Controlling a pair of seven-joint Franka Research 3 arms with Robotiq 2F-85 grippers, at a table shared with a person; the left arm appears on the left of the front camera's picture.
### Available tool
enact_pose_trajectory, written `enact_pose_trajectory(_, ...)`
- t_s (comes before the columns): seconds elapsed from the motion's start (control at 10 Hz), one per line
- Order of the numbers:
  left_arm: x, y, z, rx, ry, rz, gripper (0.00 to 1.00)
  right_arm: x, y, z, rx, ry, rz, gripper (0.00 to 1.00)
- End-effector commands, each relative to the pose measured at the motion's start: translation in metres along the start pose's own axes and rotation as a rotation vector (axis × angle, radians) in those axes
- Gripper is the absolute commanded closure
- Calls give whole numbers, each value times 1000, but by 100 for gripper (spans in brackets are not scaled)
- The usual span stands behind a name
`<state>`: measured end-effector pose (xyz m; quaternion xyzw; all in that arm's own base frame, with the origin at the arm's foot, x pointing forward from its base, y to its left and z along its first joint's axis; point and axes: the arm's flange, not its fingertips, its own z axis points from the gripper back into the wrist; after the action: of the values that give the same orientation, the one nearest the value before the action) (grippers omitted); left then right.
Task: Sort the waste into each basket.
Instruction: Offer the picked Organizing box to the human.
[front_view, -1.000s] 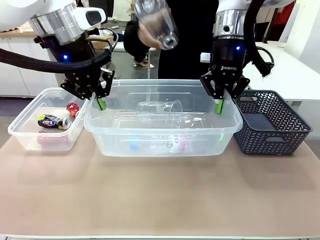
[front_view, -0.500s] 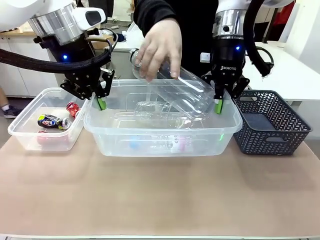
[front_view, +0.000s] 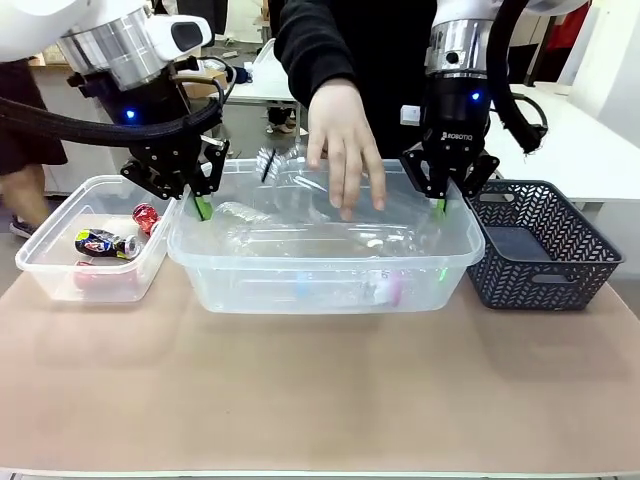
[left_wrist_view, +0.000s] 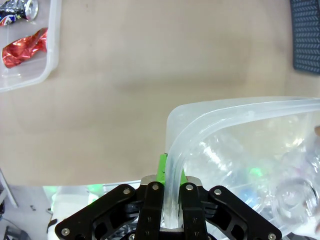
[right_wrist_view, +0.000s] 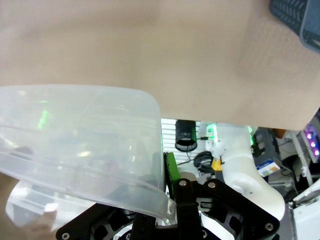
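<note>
Since half a second ago, the person's hand (front_view: 345, 150) has been lowered into the large tub (front_view: 325, 280), and the clear bottle it held tilted over the rim is now just being let go inside, its neck still up at the back rim.

That large see-through tub is held at the middle of the tan surface's back edge, with clear bottles piled in it and spots of pink and blue seen through its front wall. It is gripped at both ends. The left hand (front_view: 200, 200) is clamped on the rim at the tub's left end; in the left wrist view the left hand (left_wrist_view: 169, 200) is seen with the clear lip (left_wrist_view: 175, 155) pinched between its black fingers and green pad. The right hand (front_view: 440, 200) is clamped on the rim at the right end, and the right wrist view shows the right hand (right_wrist_view: 170, 195) closed over the tub's rounded corner (right_wrist_view: 150, 200).

A dark woven basket (front_view: 545, 245) is placed just beside the tub on the right.

A smaller clear tub (front_view: 90, 270) is placed just beside the large one on the left. A crushed blue-printed can (front_view: 100, 242) and a crushed red can (front_view: 146, 215) are held in it, both also seen in the left wrist view at its upper left corner.
</note>
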<state>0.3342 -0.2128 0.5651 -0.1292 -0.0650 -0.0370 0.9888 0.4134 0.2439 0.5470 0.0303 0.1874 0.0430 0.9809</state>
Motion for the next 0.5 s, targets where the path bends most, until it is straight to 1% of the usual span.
enact_pose_trajectory(0.0,-2,2,3,15,-16,13,100,-3,1,0,1,2,8,100)
enact_pose_trajectory(0.4,-2,2,3,15,-16,13,100,-3,1,0,1,2,8,100)
